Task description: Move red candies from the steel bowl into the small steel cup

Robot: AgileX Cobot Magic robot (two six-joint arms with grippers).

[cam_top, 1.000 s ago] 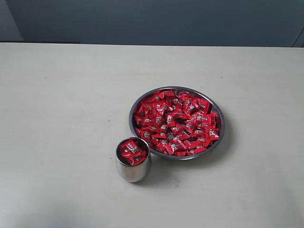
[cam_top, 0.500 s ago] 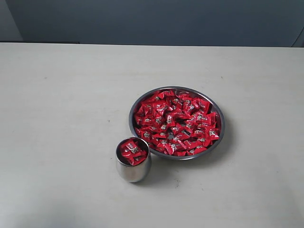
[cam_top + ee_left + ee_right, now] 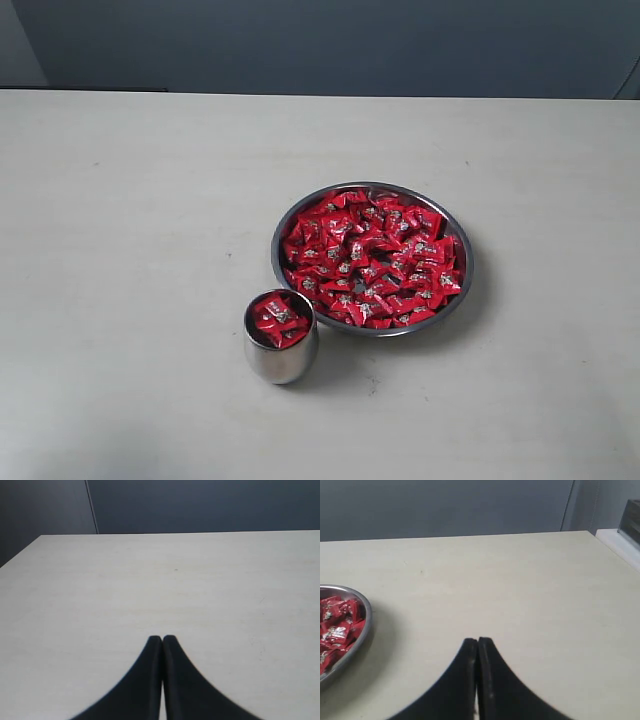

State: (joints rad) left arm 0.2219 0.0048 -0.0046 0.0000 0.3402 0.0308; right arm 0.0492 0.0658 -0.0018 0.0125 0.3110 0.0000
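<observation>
No change: my L gripper (image 3: 162, 639) & R gripper (image 3: 478, 641) clenched empty; cup (image 3: 281, 362) topped w/ red candies (image 3: 277, 318), bowl (image 3: 372, 185) untouched, prob done.

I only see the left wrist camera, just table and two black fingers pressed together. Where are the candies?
Observer: The exterior view shows the red candies heaped in the steel bowl.
Operator: Is the cup empty?
Observer: No, the small steel cup holds a few candies.
Operator: And the other arm?
Observer: The right gripper is shut, holding nothing.
</observation>
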